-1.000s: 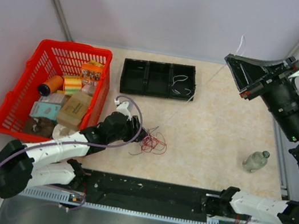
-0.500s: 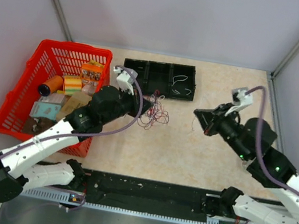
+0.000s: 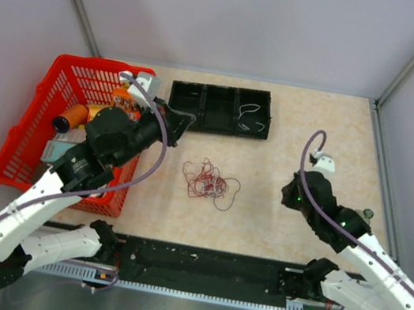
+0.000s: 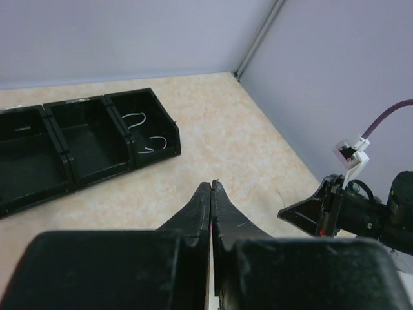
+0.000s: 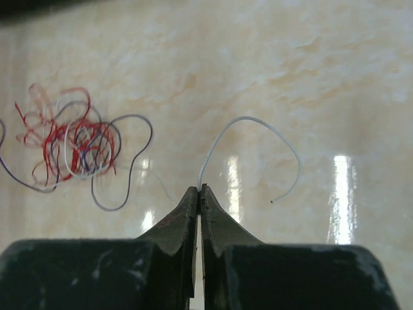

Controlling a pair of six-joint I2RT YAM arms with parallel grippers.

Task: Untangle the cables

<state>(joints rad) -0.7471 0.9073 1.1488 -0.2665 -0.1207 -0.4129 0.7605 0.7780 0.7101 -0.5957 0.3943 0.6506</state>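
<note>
Step in hand: one white strand (image 5: 251, 121) is clear of the cables (image 3: 209, 181), which lie tangled on the table (image 3: 316, 126) between the arms. The right gripper (image 5: 200, 188) pinches its end. The left gripper (image 4: 211, 187) is pressed together, with nothing visibly held. Next, probably, carry the strand to the black tray (image 3: 227, 131) — slowly, clear of the tangle.

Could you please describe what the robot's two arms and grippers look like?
The left arm and right arm have white shells with black joints; a purple cable loops along each. The left gripper and right gripper are black, tapering to fine tips.
</note>
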